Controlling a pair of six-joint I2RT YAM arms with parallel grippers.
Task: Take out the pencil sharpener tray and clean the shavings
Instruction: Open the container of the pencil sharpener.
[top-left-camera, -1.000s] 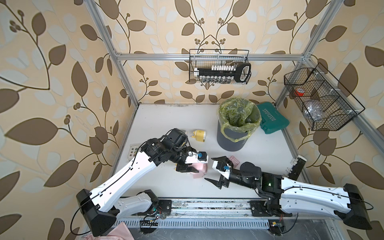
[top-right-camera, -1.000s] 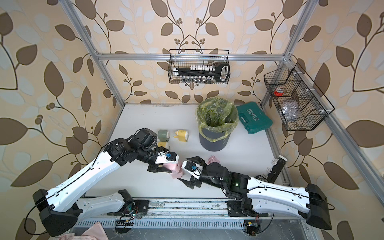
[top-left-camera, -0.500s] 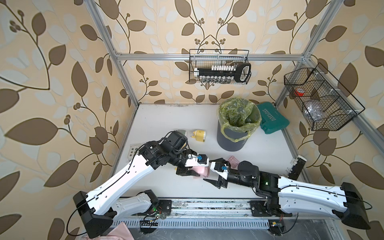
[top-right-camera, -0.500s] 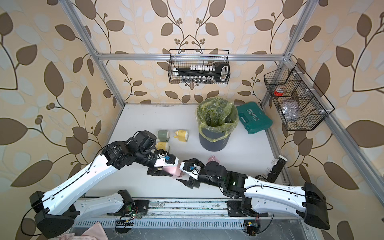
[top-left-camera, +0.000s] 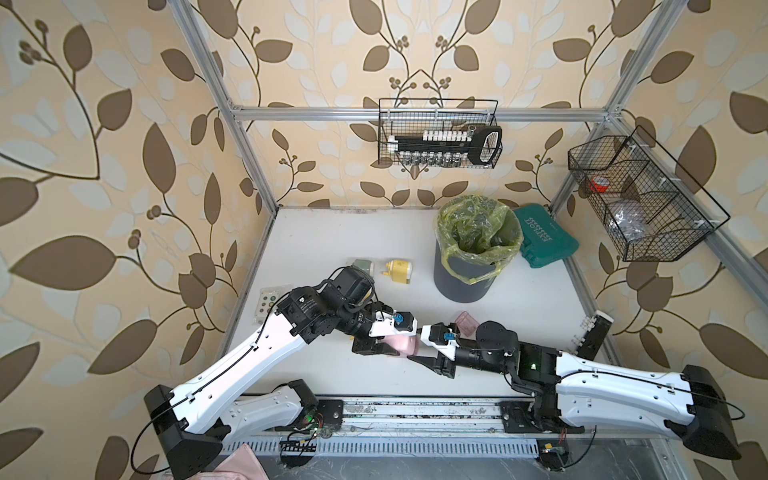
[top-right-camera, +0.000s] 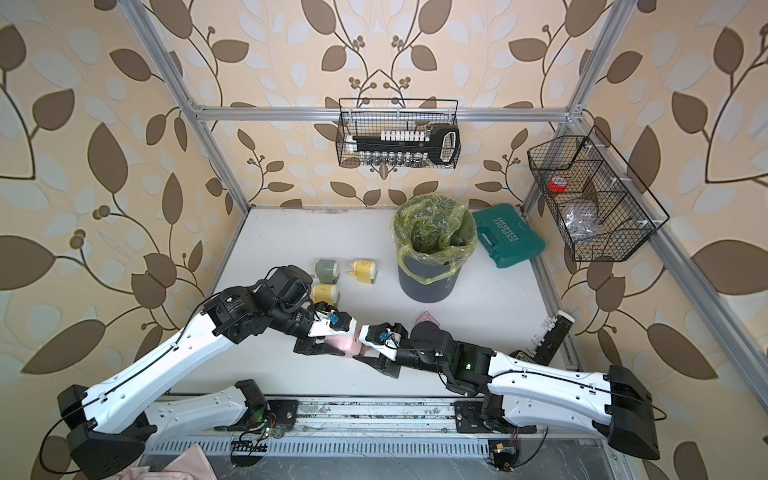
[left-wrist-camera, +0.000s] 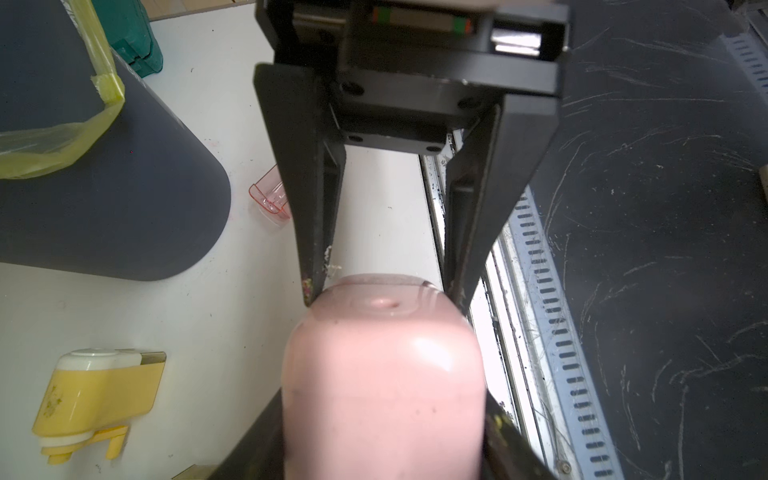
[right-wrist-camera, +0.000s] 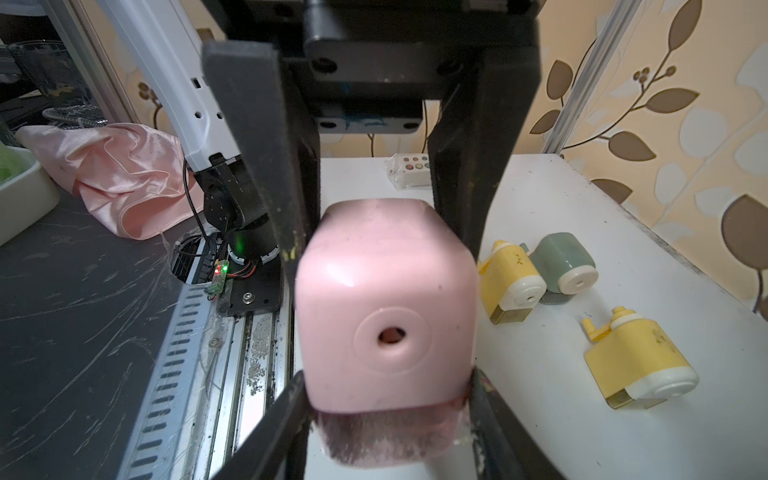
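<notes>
Since a second ago the right claw (left-wrist-camera: 381, 289) has slid in to meet the left claw (right-wrist-camera: 380, 245), and its jaws have drawn from wide apart to narrow. Its fingers now lie against both sides of the tray (right-wrist-camera: 386, 434), which sits under the front end of the pink pencil sharpener (right-wrist-camera: 386, 299) and is not pulled out. The shavings (right-wrist-camera: 365, 428) show as a dark mass through the tray wall, between the right claw's fingers. The left claw is clamped narrowly on the sharpener's rear half, near the front edge of the table (top-left-camera: 324, 232). An empty pink tray (top-left-camera: 467, 323) lies just behind the right claw. The lined bin (top-left-camera: 461, 282) stands well beyond both claws.
</notes>
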